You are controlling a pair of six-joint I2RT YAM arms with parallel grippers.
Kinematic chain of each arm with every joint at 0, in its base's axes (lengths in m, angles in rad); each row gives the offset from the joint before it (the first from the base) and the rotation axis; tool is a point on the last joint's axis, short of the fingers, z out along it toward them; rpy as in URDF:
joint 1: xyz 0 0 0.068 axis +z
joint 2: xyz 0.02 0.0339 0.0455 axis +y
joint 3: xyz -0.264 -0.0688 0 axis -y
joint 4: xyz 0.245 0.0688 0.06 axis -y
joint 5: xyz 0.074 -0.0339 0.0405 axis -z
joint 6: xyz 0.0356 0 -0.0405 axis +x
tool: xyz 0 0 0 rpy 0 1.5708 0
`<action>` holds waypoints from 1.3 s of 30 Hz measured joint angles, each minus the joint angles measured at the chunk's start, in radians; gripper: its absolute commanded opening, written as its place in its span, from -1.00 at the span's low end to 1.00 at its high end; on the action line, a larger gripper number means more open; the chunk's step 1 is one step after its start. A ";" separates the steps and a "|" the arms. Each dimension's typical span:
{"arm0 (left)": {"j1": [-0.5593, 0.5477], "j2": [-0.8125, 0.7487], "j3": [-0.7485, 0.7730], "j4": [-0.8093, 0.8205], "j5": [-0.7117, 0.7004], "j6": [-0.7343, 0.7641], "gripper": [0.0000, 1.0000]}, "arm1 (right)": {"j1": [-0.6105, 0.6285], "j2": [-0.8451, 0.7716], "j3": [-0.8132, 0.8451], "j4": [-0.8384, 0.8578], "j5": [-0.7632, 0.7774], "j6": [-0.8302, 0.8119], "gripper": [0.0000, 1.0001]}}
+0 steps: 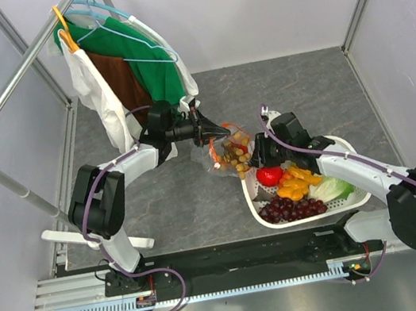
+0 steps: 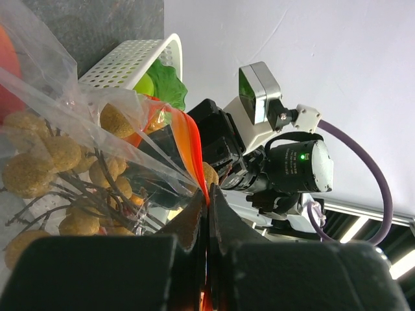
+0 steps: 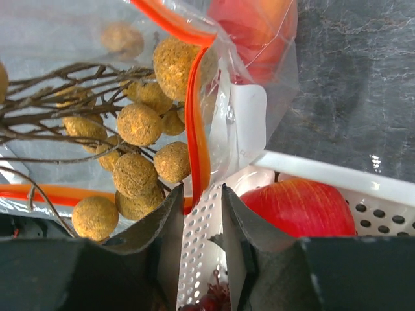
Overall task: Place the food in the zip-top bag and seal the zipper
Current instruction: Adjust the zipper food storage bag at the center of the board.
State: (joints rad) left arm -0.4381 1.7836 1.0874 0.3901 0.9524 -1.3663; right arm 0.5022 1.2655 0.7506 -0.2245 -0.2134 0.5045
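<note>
The clear zip-top bag (image 1: 230, 151) hangs between both arms, holding brown nuts (image 3: 136, 123) on twigs and a red-orange fruit (image 3: 253, 19). My left gripper (image 1: 216, 131) is shut on the orange-red zipper (image 2: 194, 152) at the bag's mouth. My right gripper (image 3: 201, 191) is at the bag's other end over the basket rim. Its jaws stand a little apart, and the end of the zipper strip (image 3: 198, 129) hangs between them, close to the left finger. A red apple (image 1: 270, 176), orange pieces (image 1: 298, 184), dark grapes (image 1: 290, 209) and lettuce (image 1: 331, 188) lie in the white basket (image 1: 360, 197).
A clothes rail (image 1: 12, 93) with hangers and green, brown and white garments (image 1: 127, 65) stands behind my left arm. The rail's white foot (image 1: 69, 236) lies beside the left arm's base. Grey walls close in the table on both sides.
</note>
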 measured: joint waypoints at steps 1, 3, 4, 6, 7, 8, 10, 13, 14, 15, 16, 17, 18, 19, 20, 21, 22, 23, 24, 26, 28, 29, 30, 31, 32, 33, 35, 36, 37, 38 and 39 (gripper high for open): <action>0.000 0.000 0.000 0.000 0.000 0.000 -0.96 | -0.003 0.004 0.000 0.007 -0.001 0.006 -0.40; 0.000 0.000 0.000 0.000 0.000 0.000 -0.96 | -0.010 0.011 0.000 0.019 -0.007 0.021 -0.87; 0.000 0.000 0.000 0.000 0.000 0.000 -0.96 | -0.014 0.016 0.000 0.027 -0.014 0.028 -1.00; 0.000 0.000 0.000 0.000 0.000 0.000 -0.96 | -0.023 0.022 0.000 0.038 -0.028 0.045 -1.00; 0.000 0.000 0.000 -0.002 0.000 0.003 -0.96 | -0.029 0.023 -0.002 0.041 -0.037 0.055 -1.00; 0.000 0.000 0.000 -0.006 0.000 0.006 -0.96 | -0.032 0.020 -0.003 0.044 -0.041 0.058 -1.00; 0.000 0.000 0.001 -0.034 0.001 0.026 -0.96 | -0.042 0.005 -0.006 0.044 -0.055 0.071 -1.00; 0.000 -0.004 0.037 -0.163 -0.009 0.123 -0.96 | -0.056 -0.066 -0.008 0.034 -0.082 0.086 -1.00; 0.000 -0.007 0.060 -0.212 -0.019 0.164 -0.96 | -0.060 -0.100 -0.008 0.029 -0.087 0.089 -1.00; 0.000 -0.011 0.082 -0.260 -0.032 0.209 -0.96 | -0.062 -0.129 -0.008 0.024 -0.092 0.092 -1.00; 0.000 -0.016 0.120 -0.340 -0.056 0.267 -0.96 | -0.064 -0.167 -0.007 0.017 -0.097 0.095 -1.00; 0.000 -0.019 0.161 -0.410 -0.088 0.323 -0.96 | -0.065 -0.203 -0.003 0.006 -0.102 0.098 -1.00; 0.000 -0.023 0.204 -0.477 -0.121 0.385 -0.96 | -0.066 -0.240 0.006 -0.006 -0.107 0.102 -1.00; -0.001 -0.029 0.245 -0.545 -0.161 0.444 -0.96 | -0.066 -0.263 0.017 -0.014 -0.111 0.103 -1.00; -0.001 -0.035 0.294 -0.618 -0.211 0.513 -0.96 | -0.066 -0.280 0.027 -0.021 -0.115 0.104 -1.00; -0.002 -0.039 0.333 -0.677 -0.253 0.567 -0.96 | -0.066 -0.289 0.037 -0.026 -0.120 0.105 -1.00; -0.003 -0.042 0.364 -0.719 -0.285 0.606 -0.96 | -0.066 -0.291 0.043 -0.027 -0.124 0.106 -1.00; -0.006 -0.045 0.396 -0.766 -0.327 0.657 -0.96 | -0.066 -0.291 0.050 -0.031 -0.127 0.106 -1.00; -0.010 -0.048 0.423 -0.810 -0.366 0.706 -0.96 | -0.066 -0.286 0.054 -0.032 -0.131 0.106 -1.00; -0.029 -0.057 0.458 -0.877 -0.439 0.798 -0.96 | -0.066 -0.269 0.058 -0.034 -0.134 0.106 -1.00; -0.060 -0.071 0.476 -0.937 -0.517 0.891 -0.96 | -0.066 -0.243 0.061 -0.043 -0.134 0.106 -1.00; -0.082 -0.076 0.486 -0.964 -0.560 0.941 -0.96 | -0.066 -0.229 0.064 -0.048 -0.134 0.106 -1.00; -0.106 -0.079 0.498 -0.986 -0.599 0.986 -0.96 | -0.067 -0.211 0.069 -0.057 -0.134 0.106 -1.00; -0.146 -0.084 0.512 -1.008 -0.647 1.041 -0.96 | -0.067 -0.192 0.082 -0.069 -0.135 0.106 -1.00; -0.172 -0.089 0.519 -1.019 -0.681 1.081 -0.96 | -0.067 -0.180 0.092 -0.076 -0.135 0.106 -1.00; -0.205 -0.097 0.524 -1.031 -0.719 1.124 -0.96 | -0.067 -0.168 0.105 -0.083 -0.135 0.105 -1.00; -0.257 -0.111 0.532 -1.051 -0.776 1.190 -0.96 | -0.067 -0.155 0.136 -0.092 -0.134 0.101 -1.00; -0.279 -0.115 0.542 -1.064 -0.802 1.224 -0.96 | -0.067 -0.152 0.149 -0.096 -0.134 0.097 -1.00; -0.293 -0.117 0.560 -1.082 -0.825 1.261 -0.96 | -0.067 -0.150 0.168 -0.101 -0.134 0.094 -1.00; -0.298 -0.117 0.581 -1.099 -0.839 1.294 -0.96 | -0.067 -0.150 0.178 -0.102 -0.134 0.093 -1.00; -0.297 -0.117 0.602 -1.114 -0.848 1.326 -0.96 | -0.067 -0.150 0.193 -0.106 -0.134 0.093 -1.00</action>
State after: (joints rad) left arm -0.7353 1.6669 1.6894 -0.7238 0.1040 -0.0399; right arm 0.4355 1.1156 0.9432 -0.3305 -0.3477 0.5980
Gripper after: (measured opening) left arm 0.027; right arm 0.010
